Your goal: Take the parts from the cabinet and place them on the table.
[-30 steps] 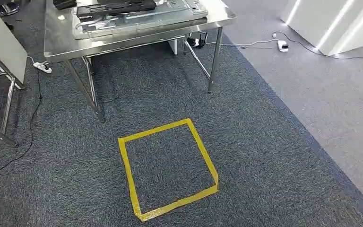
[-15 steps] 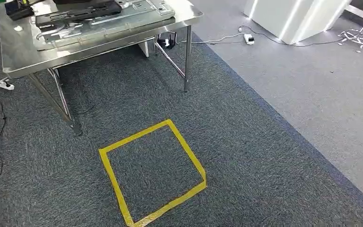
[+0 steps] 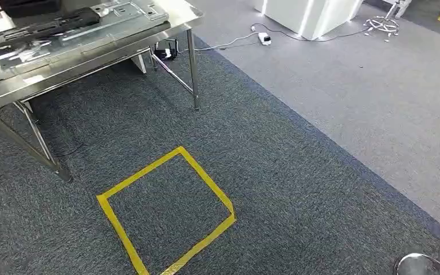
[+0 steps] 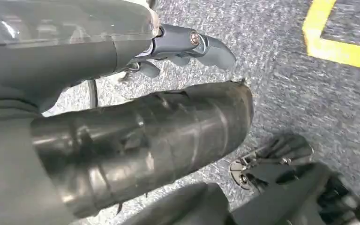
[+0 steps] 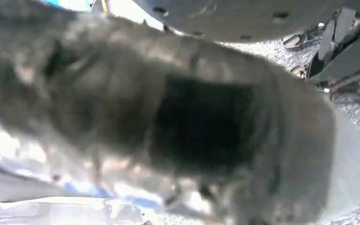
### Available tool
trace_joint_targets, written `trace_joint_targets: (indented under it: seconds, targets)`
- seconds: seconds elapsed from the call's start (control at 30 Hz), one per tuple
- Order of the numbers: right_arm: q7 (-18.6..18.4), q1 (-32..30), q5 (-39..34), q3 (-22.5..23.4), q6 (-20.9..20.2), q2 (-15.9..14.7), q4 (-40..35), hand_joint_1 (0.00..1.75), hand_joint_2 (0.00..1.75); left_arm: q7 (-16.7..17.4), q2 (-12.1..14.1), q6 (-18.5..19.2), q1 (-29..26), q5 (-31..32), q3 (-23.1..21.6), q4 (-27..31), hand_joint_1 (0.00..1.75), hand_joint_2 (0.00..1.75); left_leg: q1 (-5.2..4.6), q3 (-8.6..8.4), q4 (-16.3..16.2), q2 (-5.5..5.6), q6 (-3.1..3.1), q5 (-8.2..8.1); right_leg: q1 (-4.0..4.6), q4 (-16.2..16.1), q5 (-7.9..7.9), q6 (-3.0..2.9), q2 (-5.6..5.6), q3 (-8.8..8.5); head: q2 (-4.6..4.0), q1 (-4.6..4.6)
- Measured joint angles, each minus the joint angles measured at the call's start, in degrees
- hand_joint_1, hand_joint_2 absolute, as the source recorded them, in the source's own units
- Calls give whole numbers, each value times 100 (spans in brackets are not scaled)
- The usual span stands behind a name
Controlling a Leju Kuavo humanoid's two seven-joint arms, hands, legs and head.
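While parts [image 3: 63, 26] lie on the table [image 3: 91, 54], the left robot hand [image 4: 187, 44] hangs released, well apart.

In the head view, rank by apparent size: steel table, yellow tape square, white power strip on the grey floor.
1. steel table, though cut off by the frame edge
2. yellow tape square, nearer the camera, so unsure against the table
3. white power strip, clearly smallest

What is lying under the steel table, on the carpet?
Under the steel table lie a black device with cables and a white block. The tabletop covers whatever is farther back.
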State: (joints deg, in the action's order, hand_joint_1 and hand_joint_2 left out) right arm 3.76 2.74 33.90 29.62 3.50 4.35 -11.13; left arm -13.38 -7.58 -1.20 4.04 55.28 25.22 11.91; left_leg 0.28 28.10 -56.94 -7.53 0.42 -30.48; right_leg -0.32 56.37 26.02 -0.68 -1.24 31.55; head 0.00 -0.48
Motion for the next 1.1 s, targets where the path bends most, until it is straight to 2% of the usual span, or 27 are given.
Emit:
trace_joint_targets:
  seconds: [0.03,0.07,0.1,0.13,0.17,0.2,0.23,0.27,0.3,0.33,0.37,0.47,0.5,0.53,0.57,0.63,0.67,0.7,0.73,0.8,0.83,0.87,0.97,1.0,1.03,1.07,1.1]
  targets:
    - [6,0,5,0,-4,11,0,0,0,0,7,-2,10,0,0,0,0,0,19,38,-187,319,-22,-130,5,-65,-25,-7,36,-40,0,4]
    - [7,7,5,2,-2,9,0,0,0,0,7,-2,1,0,0,-2,0,0,30,232,-590,538,-27,-361,-2,-67,-41,-29,79,-32,0,-4]
    - [9,11,7,2,-2,9,0,0,0,0,7,-2,-7,0,2,-4,0,0,41,455,-1039,636,-39,-561,3,-61,-38,-34,138,-20,0,4]
    - [11,11,11,4,-2,9,0,0,0,0,9,-2,-14,0,4,-7,0,0,46,668,-1451,681,-49,-707,8,-58,-30,-46,193,-18,0,2]
    - [11,12,13,4,-2,9,0,0,0,0,9,-2,-21,0,4,-7,0,0,45,828,-1724,701,-59,-734,10,-47,-27,-49,273,-17,0,2]
    - [11,10,13,4,-2,9,0,0,0,7,9,0,-49,-2,4,-11,0,0,46,847,-1689,703,-64,-593,9,-30,-21,-42,364,-21,0,2]
    - [11,8,13,4,-2,11,0,0,0,11,9,0,-68,0,4,-11,0,0,50,760,-1426,707,-61,-368,5,-7,-10,-26,441,-23,0,0]
    - [11,8,13,4,-2,15,0,0,0,11,11,0,-72,-2,4,-11,0,0,51,570,-945,730,-53,-64,-1,30,10,-6,515,-24,0,2]
    - [11,5,13,5,-4,18,0,0,0,11,13,0,-68,-2,6,-11,0,0,60,344,-395,854,-38,229,-6,80,41,25,575,-16,0,0]
    - [9,4,13,4,-4,20,0,0,0,11,15,0,-76,-2,7,-13,0,0,64,258,-205,1088,4,158,-2,123,68,61,612,10,0,7]
    - [11,16,13,4,-4,20,0,0,0,9,13,0,-68,-2,9,-15,0,0,56,270,-138,1083,33,152,18,188,91,99,658,58,0,4]
    - [11,-11,13,7,-4,20,2,0,0,11,13,0,-38,-2,11,-15,0,0,24,256,-147,946,126,173,-16,154,48,194,777,103,0,4]
    - [9,-13,15,9,-2,15,2,0,0,15,13,0,-50,-2,11,-15,0,0,80,237,-84,871,189,215,-26,196,72,208,779,110,0,0]
    - [9,-12,20,9,-2,17,2,0,0,15,20,0,-49,-4,11,-15,0,0,68,224,-67,814,216,224,2,347,182,229,501,168,0,11]
    - [2,-1,20,9,-2,17,2,0,0,15,18,0,-47,-4,13,-15,0,0,67,226,-63,771,253,228,0,673,389,253,332,336,0,15]
    - [0,7,24,9,-2,17,2,0,0,13,18,2,-62,0,13,-15,0,0,53,236,-64,638,264,215,-17,1585,804,299,190,805,0,15]
    - [0,6,35,9,-4,20,2,0,0,13,18,0,-71,0,13,-15,0,0,51,235,-66,563,264,206,-32,1901,879,313,170,976,0,18]
    - [-2,5,35,9,-4,20,2,0,0,15,17,2,-71,6,15,-15,0,0,49,229,-66,505,260,196,-49,1929,800,319,152,1003,0,15]
    - [-2,-2,35,9,-4,20,2,0,0,15,17,2,-66,13,15,-15,0,0,48,216,-66,458,253,185,-54,1698,617,314,133,890,0,18]
    - [-7,-8,35,11,-2,17,2,0,0,15,15,2,-54,15,15,-15,0,0,48,170,-64,371,229,157,-41,716,125,260,44,375,0,17]
    - [-7,-1,35,11,-2,17,0,0,0,13,15,2,-53,17,15,-15,0,0,46,145,-63,329,203,140,-2,236,-2,194,-187,109,0,18]
    - [-7,17,35,13,-2,15,0,0,0,15,9,2,-54,17,15,-15,0,0,6,139,-85,288,150,103,48,158,38,160,-212,100,0,11]
    - [-7,-1,35,20,-2,15,2,0,0,15,4,2,-16,20,15,-15,0,0,24,90,-34,174,79,98,70,159,40,103,-49,138,0,18]
    - [-7,3,35,28,-2,15,0,0,0,15,2,4,-9,22,15,-15,0,0,-10,71,-31,117,30,69,32,74,-7,50,12,63,0,11]
    - [-7,0,35,37,-2,22,0,0,0,15,7,7,-10,24,15,-15,0,0,37,80,-151,343,8,-14,10,13,-36,23,51,34,0,16]
    - [-7,4,35,39,-4,22,0,0,0,13,7,7,-10,24,15,-15,0,0,49,208,-425,549,7,-214,-5,-1,-52,-25,79,27,0,4]
    - [-7,15,35,42,-2,22,0,0,0,15,7,7,-26,24,17,-15,0,0,52,428,-869,651,-1,-453,-4,2,-52,-35,134,40,0,7]
